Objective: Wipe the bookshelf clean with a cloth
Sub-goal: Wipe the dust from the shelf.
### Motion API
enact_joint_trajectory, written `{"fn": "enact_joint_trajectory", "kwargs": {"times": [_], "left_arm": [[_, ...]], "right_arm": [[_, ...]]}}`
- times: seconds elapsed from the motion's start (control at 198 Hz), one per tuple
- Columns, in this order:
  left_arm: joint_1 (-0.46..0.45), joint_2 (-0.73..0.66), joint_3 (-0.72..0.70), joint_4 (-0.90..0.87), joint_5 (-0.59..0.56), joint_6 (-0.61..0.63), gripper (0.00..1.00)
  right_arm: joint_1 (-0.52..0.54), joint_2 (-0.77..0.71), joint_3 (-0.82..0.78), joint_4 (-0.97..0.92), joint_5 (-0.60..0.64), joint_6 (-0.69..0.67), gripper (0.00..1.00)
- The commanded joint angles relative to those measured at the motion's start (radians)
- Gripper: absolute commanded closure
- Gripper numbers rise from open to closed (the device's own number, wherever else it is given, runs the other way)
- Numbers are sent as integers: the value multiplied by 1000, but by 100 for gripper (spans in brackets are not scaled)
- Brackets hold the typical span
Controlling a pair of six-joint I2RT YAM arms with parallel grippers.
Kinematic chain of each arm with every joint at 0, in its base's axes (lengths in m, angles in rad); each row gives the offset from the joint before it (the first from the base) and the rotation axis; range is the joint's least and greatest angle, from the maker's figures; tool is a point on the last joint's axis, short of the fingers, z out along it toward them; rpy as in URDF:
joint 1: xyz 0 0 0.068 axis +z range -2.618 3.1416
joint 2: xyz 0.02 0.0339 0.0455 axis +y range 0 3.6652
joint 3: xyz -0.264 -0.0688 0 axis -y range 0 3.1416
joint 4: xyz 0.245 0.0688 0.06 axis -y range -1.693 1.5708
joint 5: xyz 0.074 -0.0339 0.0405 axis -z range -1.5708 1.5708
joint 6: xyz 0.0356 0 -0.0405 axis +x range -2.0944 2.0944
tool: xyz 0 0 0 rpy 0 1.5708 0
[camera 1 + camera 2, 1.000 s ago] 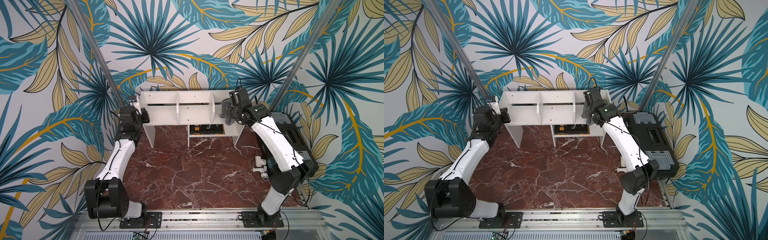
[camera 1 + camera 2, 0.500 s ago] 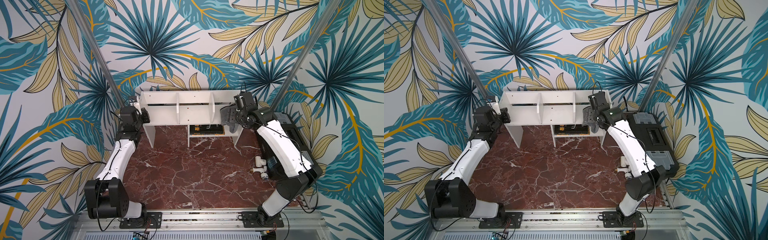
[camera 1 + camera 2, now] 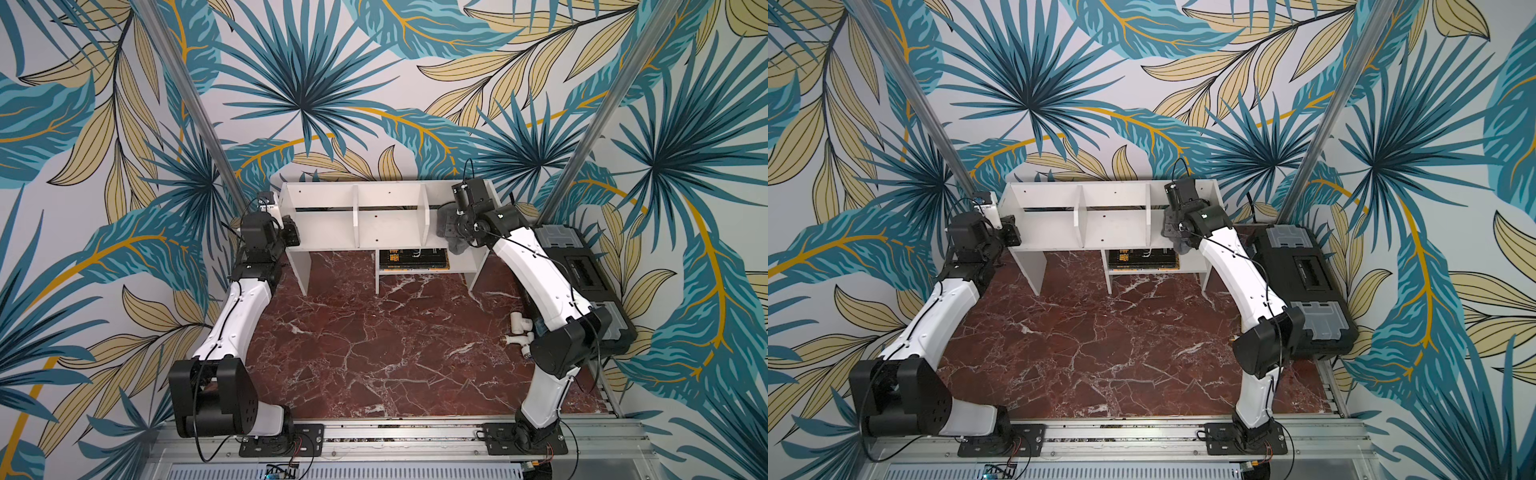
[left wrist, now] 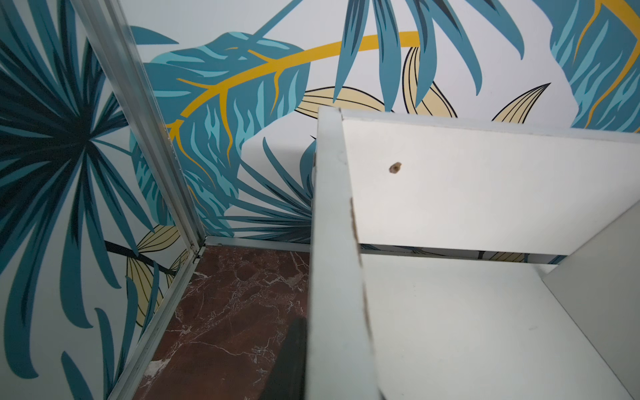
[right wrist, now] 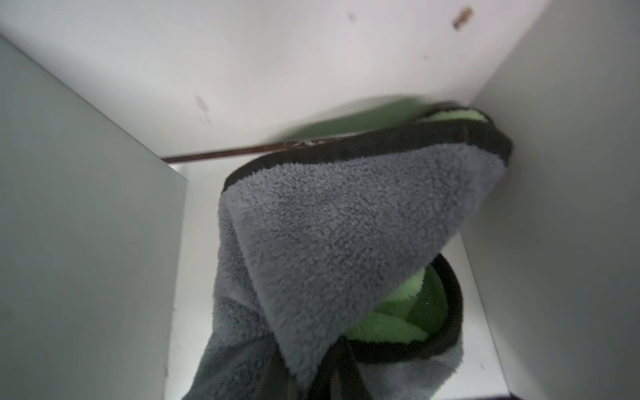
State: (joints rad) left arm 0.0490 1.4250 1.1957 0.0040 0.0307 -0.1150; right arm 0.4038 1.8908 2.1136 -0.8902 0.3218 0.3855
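The white bookshelf point(image 3: 386, 226) point(image 3: 1113, 224) stands against the back wall. My right gripper point(image 3: 453, 226) point(image 5: 311, 381) reaches into its right upper compartment and is shut on the cloth point(image 3: 446, 218) point(image 5: 329, 242). The cloth is grey with a black hem and a green underside, and it hangs against the compartment's back corner. My left gripper point(image 3: 293, 232) point(image 4: 336, 374) is at the shelf's left end, shut on its side panel point(image 4: 332, 242). One dark finger point(image 4: 292, 360) shows outside the panel; the other is hidden behind it.
A long black toolbox point(image 3: 582, 274) point(image 3: 1304, 270) lies just right of the shelf, close under the right arm. White pipe fittings point(image 3: 517, 332) sit on the marble near the right arm's elbow. A black and yellow box point(image 3: 413, 258) lies in the left part of the lower cubby. Metal posts flank the shelf.
The right wrist swung a little to the right half a second ago and has come back left into the right compartment with the cloth. The left arm has not moved.
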Motion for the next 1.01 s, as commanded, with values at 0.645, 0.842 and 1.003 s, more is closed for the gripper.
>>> {"fn": "enact_joint_trajectory", "kwargs": {"times": [0.645,0.842,1.003], "left_arm": [[-32,57,-4,-135,109,-107,100],[-32,57,-5,-135,104,-100,100],[-33,56,-7,-135,99,-95,100]], "right_arm": [[-88,-75,-123,37,113,-77,99],[-41,-17,32,150,-8,-108,99],[10,32,135,210,-1,-168,98]]}}
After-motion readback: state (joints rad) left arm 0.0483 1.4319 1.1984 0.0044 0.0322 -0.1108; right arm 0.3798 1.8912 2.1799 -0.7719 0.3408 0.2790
